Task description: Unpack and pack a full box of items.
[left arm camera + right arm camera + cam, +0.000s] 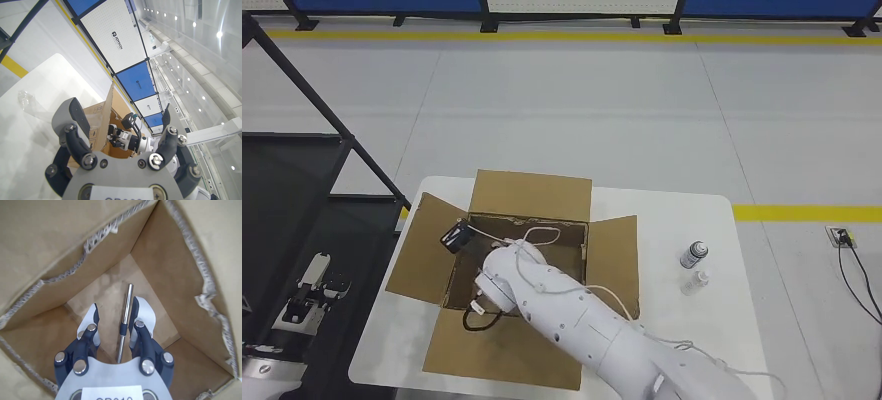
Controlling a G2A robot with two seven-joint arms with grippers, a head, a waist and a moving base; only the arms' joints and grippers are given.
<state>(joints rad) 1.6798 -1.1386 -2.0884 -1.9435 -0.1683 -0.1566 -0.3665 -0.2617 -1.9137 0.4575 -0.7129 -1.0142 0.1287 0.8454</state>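
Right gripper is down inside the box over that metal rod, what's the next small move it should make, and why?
Probably ease the right gripper down the last bit toward the metal rod. Its fingers are open, the rod lies on the floor of the box between them, close to one finger, and looks not yet gripped; closing would follow.

In the top view, the right arm (572,320) covered most of the inside of the box (532,190) and hid its floor. From the right wrist, the near end of the metal rod (127,309) ran behind the plate of the right end effector (115,304). Two bottles (694,256) on the table (712,320) were too small to identify.
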